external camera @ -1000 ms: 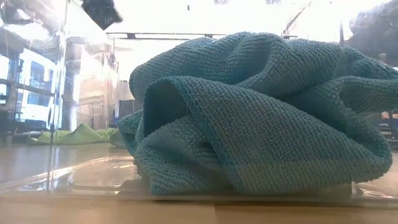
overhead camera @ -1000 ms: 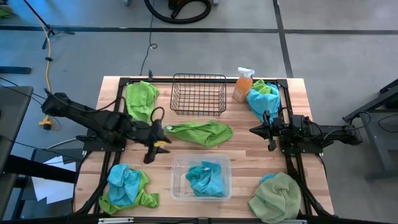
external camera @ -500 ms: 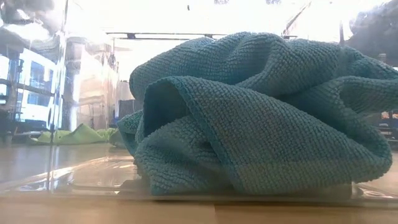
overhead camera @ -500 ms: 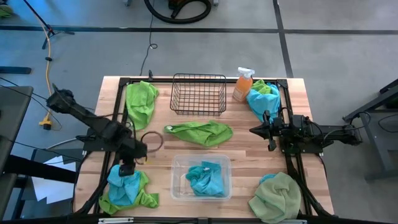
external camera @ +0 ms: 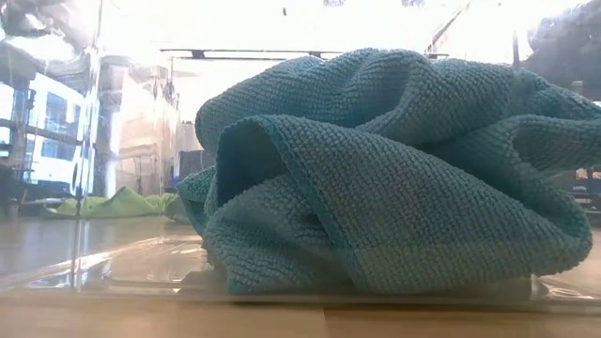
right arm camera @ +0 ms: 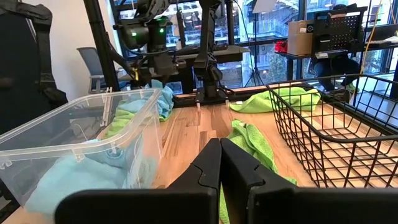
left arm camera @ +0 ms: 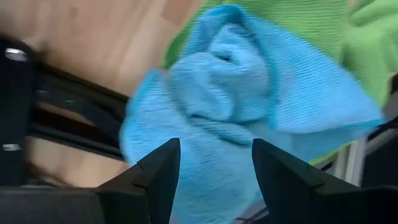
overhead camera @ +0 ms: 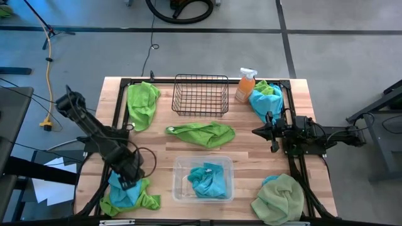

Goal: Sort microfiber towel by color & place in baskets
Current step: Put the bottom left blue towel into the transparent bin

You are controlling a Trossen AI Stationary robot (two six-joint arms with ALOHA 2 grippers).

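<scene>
My left gripper is open and points down over a turquoise towel that lies bunched on a lime green towel at the table's near left corner. Its fingers are over the turquoise folds. A second turquoise towel lies in the clear tub at the near middle. The black wire basket stands at the far middle, with a lime green towel lying flat in front of it. My right gripper is shut and waits at the right side. My left gripper comes at the turquoise towel from above with its fingers spread over the bunched middle. I cannot tell whether the fingertips touch the cloth.
Another lime green towel lies at the far left. A turquoise and a green towel sit beside the orange spray bottle at the far right. The pale sage towel lies at the near right corner. Black frame rails run along the table's sides.
My left gripper has moved from beside the middle lime green towel toward the table's near left corner. It has come down over the turquoise towel there and turned to point downward. The towels have stayed where they were.
</scene>
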